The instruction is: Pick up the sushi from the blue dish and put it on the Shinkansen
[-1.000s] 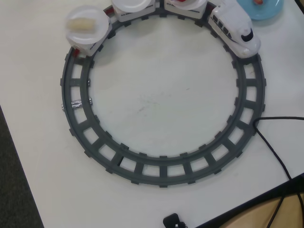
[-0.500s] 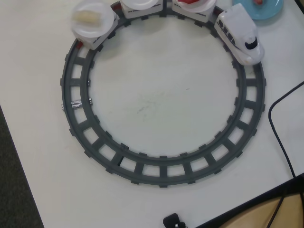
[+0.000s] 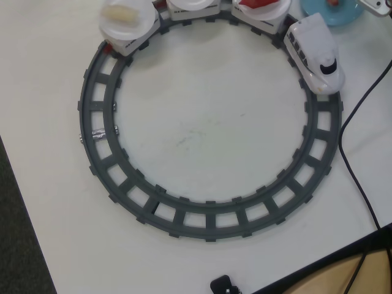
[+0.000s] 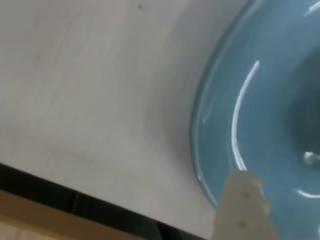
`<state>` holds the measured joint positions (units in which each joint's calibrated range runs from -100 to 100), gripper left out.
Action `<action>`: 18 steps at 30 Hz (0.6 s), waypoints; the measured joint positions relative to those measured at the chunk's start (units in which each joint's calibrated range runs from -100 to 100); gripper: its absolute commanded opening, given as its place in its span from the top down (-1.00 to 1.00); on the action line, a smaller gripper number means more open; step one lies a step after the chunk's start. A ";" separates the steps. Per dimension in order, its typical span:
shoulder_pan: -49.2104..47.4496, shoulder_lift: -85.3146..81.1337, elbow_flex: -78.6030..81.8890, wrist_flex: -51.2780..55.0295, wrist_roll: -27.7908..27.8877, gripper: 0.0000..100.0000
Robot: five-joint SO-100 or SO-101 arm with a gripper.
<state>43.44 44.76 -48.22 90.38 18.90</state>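
The blue dish (image 3: 340,15) lies at the top right edge of the overhead view, just behind the Shinkansen (image 3: 314,52), which stands on the track's right curve with its black nose pointing down. A small orange bit of the sushi (image 3: 334,2) shows on the dish at the frame's top edge. A white part of my gripper (image 3: 376,5) shows right of the dish. In the wrist view the dish (image 4: 270,100) fills the right side and one pale finger (image 4: 242,202) hangs over its rim. The other finger and the sushi are out of that view.
A grey ring of track (image 3: 208,214) lies on the white table. Cars with white plates follow the train: one with a dark-red piece (image 3: 260,5), one plain (image 3: 193,5), one blurred with a pale beige piece (image 3: 125,18). A black cable (image 3: 358,177) runs down the right.
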 measured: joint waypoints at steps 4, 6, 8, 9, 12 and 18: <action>-0.63 0.84 -0.36 -0.44 0.42 0.35; -0.87 1.77 -0.36 -0.44 0.42 0.35; -0.87 2.95 -0.36 -0.52 0.99 0.35; -0.87 3.45 -0.36 -0.79 1.62 0.35; -0.71 4.46 -0.36 -1.05 1.78 0.35; -0.87 6.48 -0.45 -3.76 2.35 0.59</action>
<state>42.58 51.24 -48.67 86.61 21.25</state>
